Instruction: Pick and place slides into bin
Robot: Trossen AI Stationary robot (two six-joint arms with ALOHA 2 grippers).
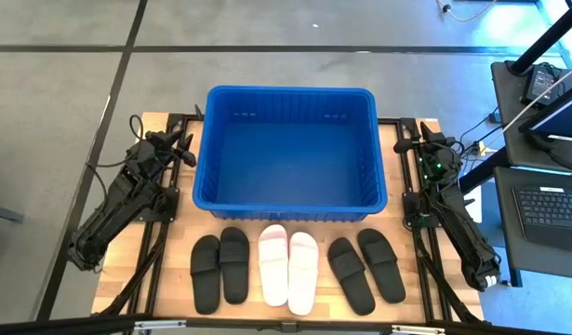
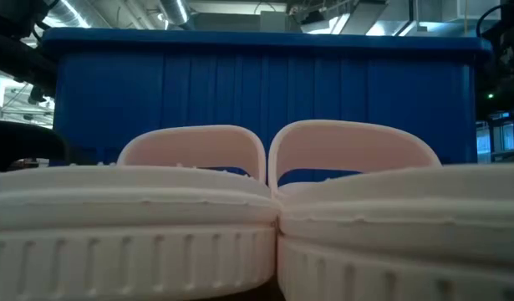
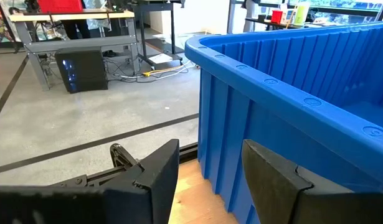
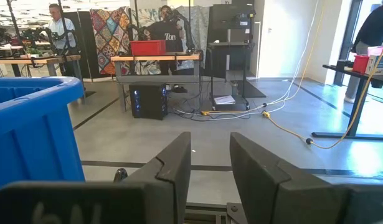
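The blue bin point(image 1: 290, 154) stands on the wooden table's far half. Six slides lie flat on their soles in a row before it: a black pair point(image 1: 220, 270) at the left, a pale pair point(image 1: 288, 267) in the middle, a black pair point(image 1: 366, 268) at the right. The low view shows the pale slides point(image 2: 190, 209) up close with the bin point(image 2: 265, 92) behind them. My left gripper point(image 1: 183, 149) waits open beside the bin's far left corner point(image 3: 291, 93). My right gripper point(image 1: 404, 141) waits open beside the bin's far right corner point(image 4: 29, 124). Nothing lies between either pair of fingers.
Black frame rails point(image 1: 165, 251) run along the table's left and right sides under the arms. A desk with a laptop point(image 1: 551, 200) stands off the table's right edge. Beyond the table, workbenches and people point(image 4: 57, 25) show in the room.
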